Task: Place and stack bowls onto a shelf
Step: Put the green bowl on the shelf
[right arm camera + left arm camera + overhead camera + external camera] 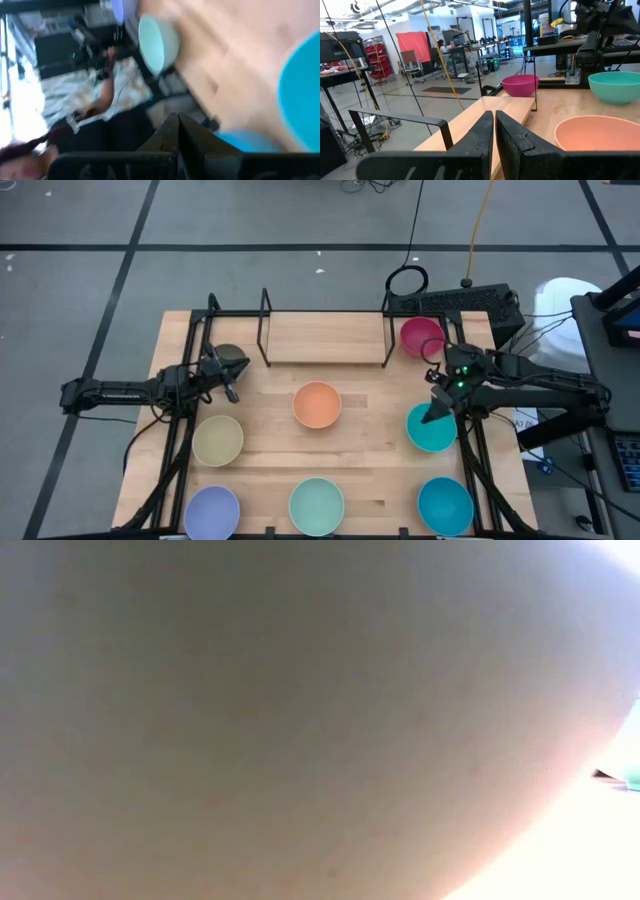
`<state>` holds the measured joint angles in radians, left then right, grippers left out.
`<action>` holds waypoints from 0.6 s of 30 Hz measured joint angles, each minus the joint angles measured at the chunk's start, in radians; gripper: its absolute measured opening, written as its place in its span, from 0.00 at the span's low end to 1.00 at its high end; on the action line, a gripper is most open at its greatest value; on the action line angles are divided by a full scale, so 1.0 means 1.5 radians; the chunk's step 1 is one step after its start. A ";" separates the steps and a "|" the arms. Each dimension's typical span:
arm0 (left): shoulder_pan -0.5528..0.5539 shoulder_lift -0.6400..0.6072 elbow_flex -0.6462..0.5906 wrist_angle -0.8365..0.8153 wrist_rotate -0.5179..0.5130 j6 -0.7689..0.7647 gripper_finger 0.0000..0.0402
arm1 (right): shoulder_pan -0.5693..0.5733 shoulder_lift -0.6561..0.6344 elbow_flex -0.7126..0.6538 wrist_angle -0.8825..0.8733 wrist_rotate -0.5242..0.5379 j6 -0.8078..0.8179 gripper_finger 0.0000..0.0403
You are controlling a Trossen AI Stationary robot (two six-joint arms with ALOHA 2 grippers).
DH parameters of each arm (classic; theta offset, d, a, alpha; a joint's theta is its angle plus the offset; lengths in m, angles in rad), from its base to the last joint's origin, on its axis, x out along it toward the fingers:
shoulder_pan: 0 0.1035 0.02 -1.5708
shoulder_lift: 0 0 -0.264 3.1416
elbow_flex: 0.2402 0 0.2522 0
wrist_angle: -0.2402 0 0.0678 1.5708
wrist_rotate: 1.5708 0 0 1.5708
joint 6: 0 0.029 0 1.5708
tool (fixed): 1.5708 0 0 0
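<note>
In the high view the shelf (pixel 325 340) stands at the table's far edge with its board bare. Around it sit the magenta (pixel 421 335), orange (pixel 317 404), pale yellow (pixel 218 440), lavender (pixel 211 512) and mint (pixel 317 505) bowls. There are also two teal bowls (pixel 432 430) (pixel 445 505), and a grey-olive bowl (pixel 228 358) at the far left. My left gripper (pixel 232 388) is shut just on the near side of the grey-olive bowl. My left gripper (pixel 494 131) points across the table past the orange bowl (pixel 600 135). My right gripper (pixel 432 416), shut, hangs over the far-left rim of the farther teal bowl. My right gripper (pixel 177 127) points down and toward the near-left over the farther teal bowl's rim (pixel 424 420). I cannot tell whether its fingertips touch the rim.
A pale curved surface close to the lens fills the low view. The black arm frames run along both table sides. Bare wood lies between the orange bowl and the shelf. A keyboard (pixel 455 302) and cables sit beyond the far right corner.
</note>
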<state>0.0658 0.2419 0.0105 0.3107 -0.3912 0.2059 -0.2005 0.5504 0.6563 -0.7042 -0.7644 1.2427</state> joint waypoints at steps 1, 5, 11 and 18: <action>0.000 0.000 0.000 0.000 0.000 0.000 0.06 | 0.000 -0.001 0.000 0.005 0.025 -0.015 0.02; 0.000 0.000 0.000 0.000 0.000 0.000 0.06 | 0.000 0.000 0.000 0.043 0.109 -0.078 0.03; 0.000 0.000 0.000 0.000 0.000 0.000 0.06 | -0.001 0.011 0.000 0.106 0.240 -0.173 0.03; 0.000 0.000 0.000 0.000 0.000 0.013 0.06 | -0.001 0.032 -0.004 0.108 0.320 -0.128 0.03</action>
<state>0.0658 0.2419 0.0109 0.3108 -0.3912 0.2257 -0.2016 0.5978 0.6497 -0.5418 -0.2845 1.0514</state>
